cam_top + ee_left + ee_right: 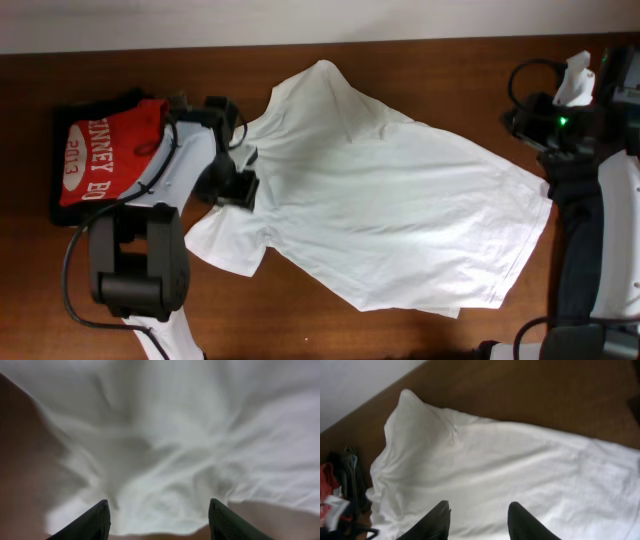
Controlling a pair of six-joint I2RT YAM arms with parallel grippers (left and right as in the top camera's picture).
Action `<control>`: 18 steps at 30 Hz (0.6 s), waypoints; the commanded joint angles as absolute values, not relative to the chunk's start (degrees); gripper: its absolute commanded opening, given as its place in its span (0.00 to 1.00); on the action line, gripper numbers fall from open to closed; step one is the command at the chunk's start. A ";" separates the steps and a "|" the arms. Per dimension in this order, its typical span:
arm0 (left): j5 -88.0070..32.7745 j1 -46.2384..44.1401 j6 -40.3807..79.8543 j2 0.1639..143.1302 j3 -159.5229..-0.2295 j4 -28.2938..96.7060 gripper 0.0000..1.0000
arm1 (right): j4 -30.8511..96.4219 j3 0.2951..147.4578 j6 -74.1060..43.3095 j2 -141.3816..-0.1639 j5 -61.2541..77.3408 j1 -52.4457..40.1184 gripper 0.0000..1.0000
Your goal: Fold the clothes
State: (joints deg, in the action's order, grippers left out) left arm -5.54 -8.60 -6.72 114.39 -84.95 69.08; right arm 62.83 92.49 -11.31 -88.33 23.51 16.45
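we've got white shirt (390,200) spread rumpled across desk (290,320); left hand (157,507) open, low over shirt's side toward desk's left edge; right hand (479,510) open too, empty

The only writing that can be read is on the red shirt (105,165), which lies just behind the left gripper (245,175), beside that arm's wrist. White block capitals run in an arc, turned sideways in the overhead view. The letters "INNEY BO" can be made out, and both ends of the line are cut off at the shirt's folds. Inside the arc stands "2013" in smaller red numerals on a white oval. From the right wrist camera the same shirt shows far ahead and left of the right gripper (479,505), its print too blurred to read.
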 commanded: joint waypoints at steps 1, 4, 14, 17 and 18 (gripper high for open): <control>-6.85 -8.71 -5.56 113.49 -73.12 64.36 0.59 | 67.02 93.12 -10.50 -87.94 23.38 16.14 0.42; -6.83 -8.71 -2.90 113.49 -67.64 60.51 0.27 | 67.18 93.12 -10.52 -88.12 23.33 16.14 0.41; -6.24 -2.35 0.89 101.86 -61.58 74.06 0.24 | 71.07 89.97 -18.74 -97.08 10.24 16.21 0.52; -9.39 -1.41 0.40 95.77 -61.60 71.77 0.44 | 68.27 88.86 -16.73 -104.29 11.14 15.75 0.49; -13.04 -2.04 -2.46 94.48 -61.80 70.13 0.44 | 67.31 88.86 -15.18 -106.37 13.28 15.40 0.49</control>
State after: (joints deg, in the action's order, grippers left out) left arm -7.20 -1.32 0.69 97.80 -61.69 72.42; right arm 68.31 89.10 -16.84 -103.63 12.40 16.38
